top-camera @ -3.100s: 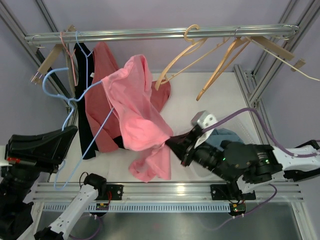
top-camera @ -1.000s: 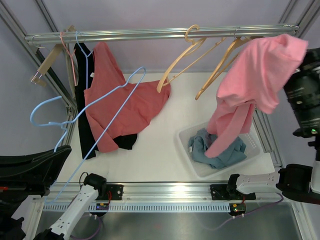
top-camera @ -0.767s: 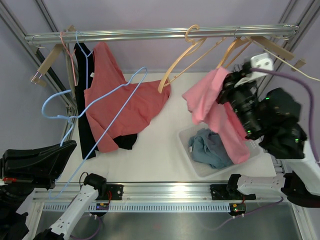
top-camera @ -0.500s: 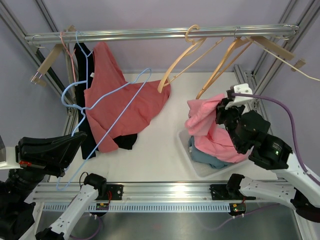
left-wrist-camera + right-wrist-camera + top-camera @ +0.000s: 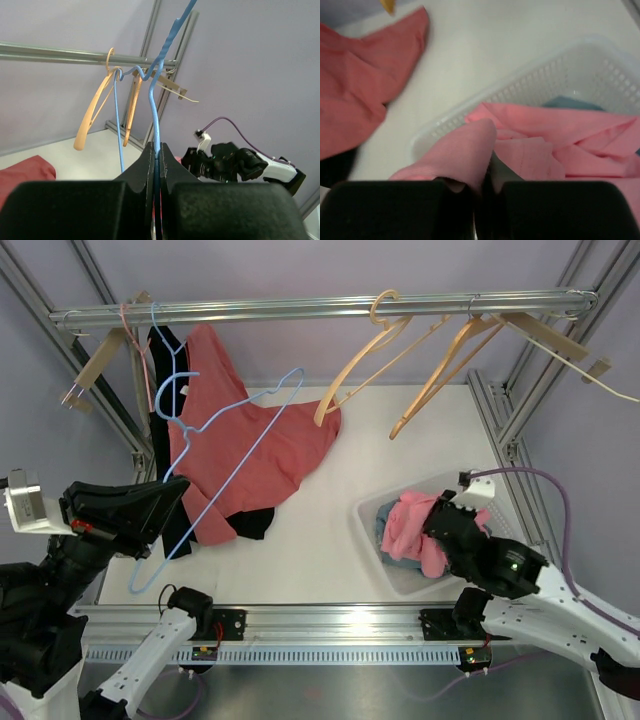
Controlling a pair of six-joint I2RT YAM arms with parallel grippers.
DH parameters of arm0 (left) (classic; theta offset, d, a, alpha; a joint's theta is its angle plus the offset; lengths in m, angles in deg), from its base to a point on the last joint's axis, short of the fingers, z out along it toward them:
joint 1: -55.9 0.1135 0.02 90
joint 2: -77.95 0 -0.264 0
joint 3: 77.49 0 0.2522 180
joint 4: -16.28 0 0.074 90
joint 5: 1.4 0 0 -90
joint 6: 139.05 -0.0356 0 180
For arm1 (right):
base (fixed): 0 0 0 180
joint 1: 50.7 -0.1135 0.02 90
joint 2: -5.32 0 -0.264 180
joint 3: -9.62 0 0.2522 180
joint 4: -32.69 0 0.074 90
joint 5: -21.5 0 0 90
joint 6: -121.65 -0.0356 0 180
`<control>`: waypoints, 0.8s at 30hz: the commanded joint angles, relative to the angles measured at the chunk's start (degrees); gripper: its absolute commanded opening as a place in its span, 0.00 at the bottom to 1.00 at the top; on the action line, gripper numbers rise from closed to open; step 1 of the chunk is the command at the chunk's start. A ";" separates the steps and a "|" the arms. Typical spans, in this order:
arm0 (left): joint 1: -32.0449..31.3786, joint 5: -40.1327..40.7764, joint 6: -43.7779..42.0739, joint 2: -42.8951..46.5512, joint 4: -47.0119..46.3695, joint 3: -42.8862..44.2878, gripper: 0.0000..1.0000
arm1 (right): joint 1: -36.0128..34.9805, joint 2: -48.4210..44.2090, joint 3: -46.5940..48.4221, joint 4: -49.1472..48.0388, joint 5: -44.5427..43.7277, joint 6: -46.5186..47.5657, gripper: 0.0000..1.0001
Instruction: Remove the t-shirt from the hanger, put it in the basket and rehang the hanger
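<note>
The blue wire hanger (image 5: 232, 428) is bare and hangs in the air left of centre, its hook up near the rail. My left gripper (image 5: 176, 490) is shut on its shoulder wire, near the neck; in the left wrist view the wire (image 5: 155, 107) rises out of the closed gripper (image 5: 157, 149). The pink t-shirt (image 5: 412, 525) lies bunched in the white basket (image 5: 369, 502) at the right. My right gripper (image 5: 438, 530) is above the basket. In the right wrist view a fold of the pink t-shirt (image 5: 470, 142) is still pinched in this gripper (image 5: 487, 167).
A blue garment (image 5: 384, 536) lies under the pink one in the basket. A red shirt (image 5: 255, 455) and a black garment (image 5: 160, 365) hang at the left of the metal rail (image 5: 300, 308). Wooden hangers (image 5: 355, 365) (image 5: 440, 375) hang at its right.
My right gripper came down from high on the right and lowered the pink t-shirt into the basket. The left arm moved the bare blue hanger only a little.
</note>
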 commanded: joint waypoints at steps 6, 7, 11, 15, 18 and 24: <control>0.19 3.20 -3.51 -3.22 -2.51 -3.68 0.00 | 0.24 -5.18 -9.99 4.82 4.98 -22.58 0.47; 0.19 3.29 -3.78 -3.65 -2.60 -3.94 0.00 | 0.24 -6.14 -8.51 5.26 6.56 -20.05 0.61; 0.19 6.53 -5.18 -3.92 -2.60 -7.10 0.00 | 0.15 -9.83 0.54 12.72 10.78 -14.41 0.75; 0.19 9.61 -5.45 -4.18 -2.69 -11.05 0.00 | 0.24 -11.34 8.72 15.37 17.10 -6.25 0.76; 0.19 10.85 -6.15 -4.62 -2.60 -11.33 0.00 | 0.24 -9.76 13.47 14.94 22.46 -2.99 0.70; 0.19 9.79 -6.15 -10.15 -3.30 -9.39 0.00 | 0.24 -3.26 7.87 0.89 25.74 1.95 0.00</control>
